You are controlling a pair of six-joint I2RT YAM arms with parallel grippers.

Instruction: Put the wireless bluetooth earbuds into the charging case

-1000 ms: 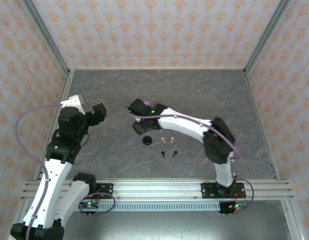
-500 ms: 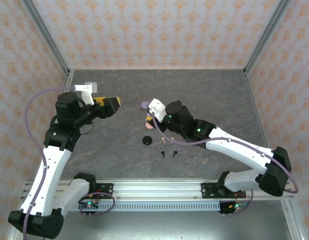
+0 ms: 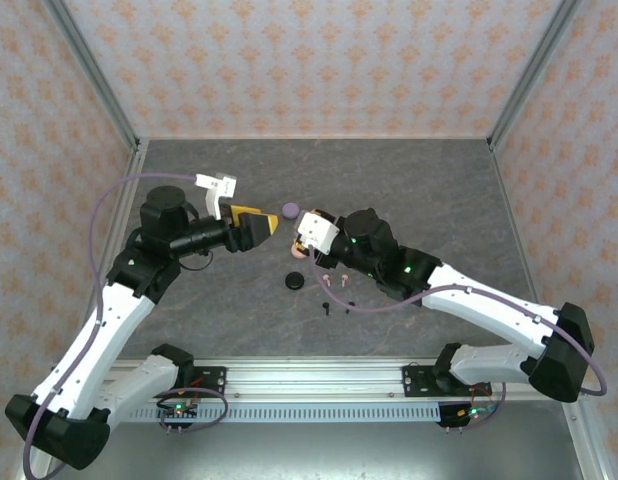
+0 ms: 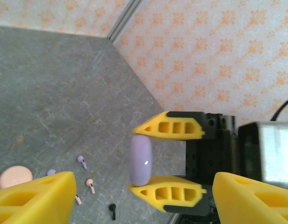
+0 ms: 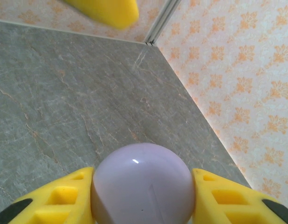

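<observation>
Earbuds [image 3: 344, 277] lie loose on the grey table [image 3: 409, 190], and none of them is inside a case. Two pink buds [image 3: 327, 279] sit just to the right of the black case [image 3: 294, 281]. Two black buds [image 3: 328, 308] lie to its right too, a little closer to the arm bases. The left wrist camera also sees two lilac buds [image 4: 82, 161] lying on the table. A pink case [image 3: 299, 251] rests just past the black case on the far side, partly under the right arm. The right gripper [image 5: 143, 173] is squeezed tight on the lilac charging case [image 4: 140, 160]. It holds the case up off the table, farther back than the black case, with one yellow finger [image 4: 167, 126] on each side of its rounded rim. The left gripper [image 3: 267, 228] hangs in the air to the back and left of the black case. Its fingers are spread wide with nothing in them. It points at the lilac charging case and is near it, but not touching.
</observation>
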